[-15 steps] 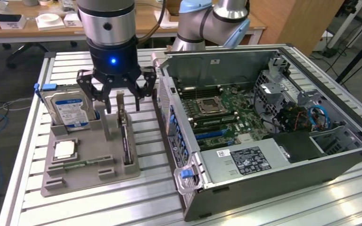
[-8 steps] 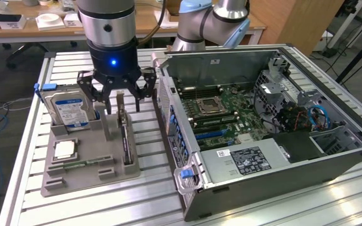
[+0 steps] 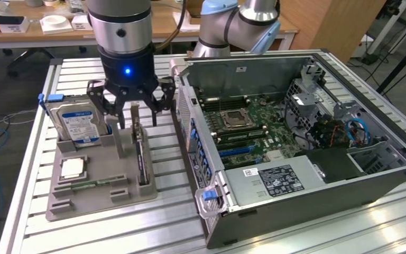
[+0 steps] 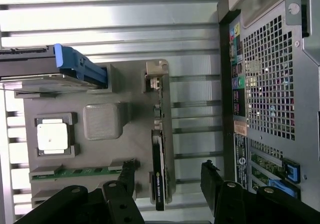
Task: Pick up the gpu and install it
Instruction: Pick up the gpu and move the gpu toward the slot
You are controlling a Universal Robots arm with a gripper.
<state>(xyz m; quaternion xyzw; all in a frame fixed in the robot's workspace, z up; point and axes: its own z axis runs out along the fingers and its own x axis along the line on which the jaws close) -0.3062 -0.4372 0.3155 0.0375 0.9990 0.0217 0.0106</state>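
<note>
gpu (image 3: 142, 159) upright in holder (image 3: 90, 200); claw (image 3: 137, 125) wide open over it, empty

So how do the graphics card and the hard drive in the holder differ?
The graphics card is a thin board standing on its long edge in a narrow slot; the hard drive is a thick box standing upright with a blue-white label. The open gripper hangs over the card, not the drive. Both sit in the grey holder.

A hard drive (image 3: 76, 124) is stood upright in a grey holder tray (image 3: 97, 202), with a processor chip (image 3: 72, 168) laid flat and a memory stick (image 3: 92, 184) stood on its long edge in it. An opened PC case (image 3: 316, 209) is parked just beside it on the slatted table (image 3: 118, 233).
</note>
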